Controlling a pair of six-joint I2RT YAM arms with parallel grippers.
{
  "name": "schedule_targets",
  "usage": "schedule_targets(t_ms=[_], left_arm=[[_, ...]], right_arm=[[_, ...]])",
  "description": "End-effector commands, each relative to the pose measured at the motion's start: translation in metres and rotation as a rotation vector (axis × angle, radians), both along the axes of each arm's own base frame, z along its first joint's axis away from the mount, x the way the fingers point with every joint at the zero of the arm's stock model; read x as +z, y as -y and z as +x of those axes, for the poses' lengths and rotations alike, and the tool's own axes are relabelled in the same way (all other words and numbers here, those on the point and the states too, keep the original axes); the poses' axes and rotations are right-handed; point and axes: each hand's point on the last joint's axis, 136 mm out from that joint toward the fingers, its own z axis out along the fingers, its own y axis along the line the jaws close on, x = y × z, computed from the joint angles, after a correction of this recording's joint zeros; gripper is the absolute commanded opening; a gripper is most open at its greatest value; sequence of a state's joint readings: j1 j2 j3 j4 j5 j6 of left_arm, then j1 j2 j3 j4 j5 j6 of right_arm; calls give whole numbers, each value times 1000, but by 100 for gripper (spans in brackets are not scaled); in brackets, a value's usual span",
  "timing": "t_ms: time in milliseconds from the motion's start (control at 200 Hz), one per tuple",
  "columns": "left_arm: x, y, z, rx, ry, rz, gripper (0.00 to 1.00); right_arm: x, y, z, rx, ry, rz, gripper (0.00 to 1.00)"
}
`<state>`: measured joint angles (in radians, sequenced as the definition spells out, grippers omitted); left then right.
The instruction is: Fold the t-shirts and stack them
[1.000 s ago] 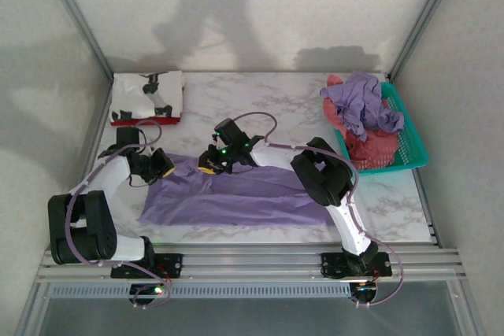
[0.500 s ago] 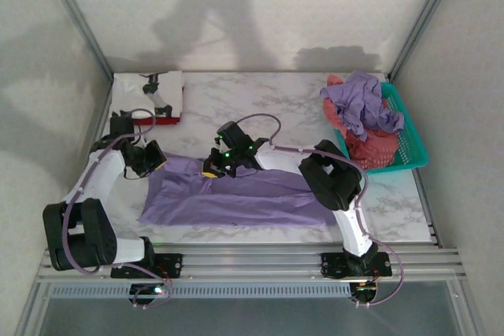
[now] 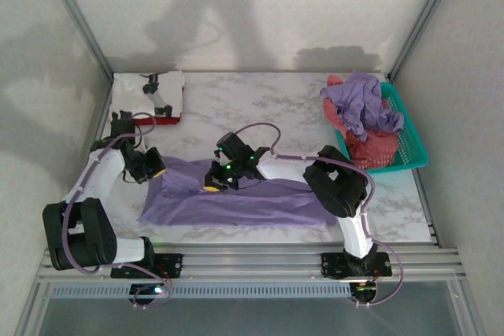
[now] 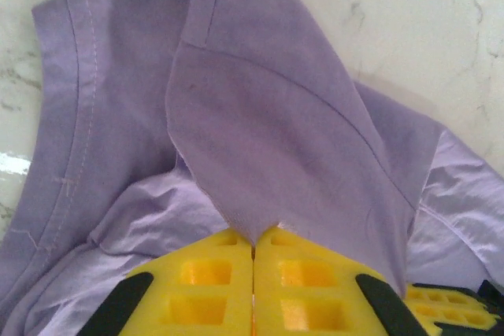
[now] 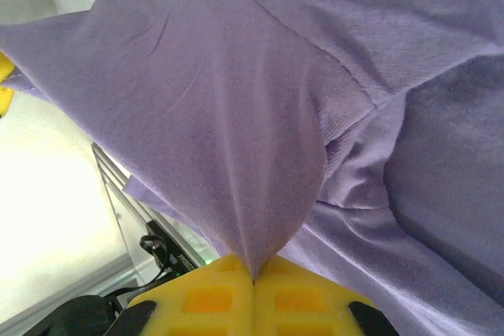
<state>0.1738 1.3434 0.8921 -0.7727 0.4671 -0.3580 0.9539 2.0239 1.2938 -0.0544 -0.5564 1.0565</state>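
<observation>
On marble-patterned tabletop (image 3: 260, 108), between the arms: lavender-purple soft cloth t-shirt (image 3: 236, 206), spread wide, left end lifted. Pinched there by left two-finger gripper (image 4: 252, 248), yellow pads (image 4: 205, 281) closed on a peak of fabric. Pinched nearby by right two-finger gripper (image 5: 252, 277), likewise clamped on a cloth ridge. Risks: thin pinch slipping free under a fast pull; unequal travel of the two arms skewing the fold; trailing hem dragging and bunching against the table.
</observation>
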Motion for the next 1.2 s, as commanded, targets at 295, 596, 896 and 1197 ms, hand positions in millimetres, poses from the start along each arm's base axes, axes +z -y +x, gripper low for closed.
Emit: schedule_targets(t_ms=[295,596,896,1197], left_arm=[[-4,-11,-47,18,-102,83,23],[22,-2,-26,10,8,77,22],[-30,8,-19,10,-1,70,1],[-62,6,-47,-35,-178,97,5]], right_arm=[[8,17,-31,88,-6,-66,29],[47,41,-22,72,133,-128,35],[29,1,9,39,139,-87,19],[26,-20,6,53,122,-54,3]])
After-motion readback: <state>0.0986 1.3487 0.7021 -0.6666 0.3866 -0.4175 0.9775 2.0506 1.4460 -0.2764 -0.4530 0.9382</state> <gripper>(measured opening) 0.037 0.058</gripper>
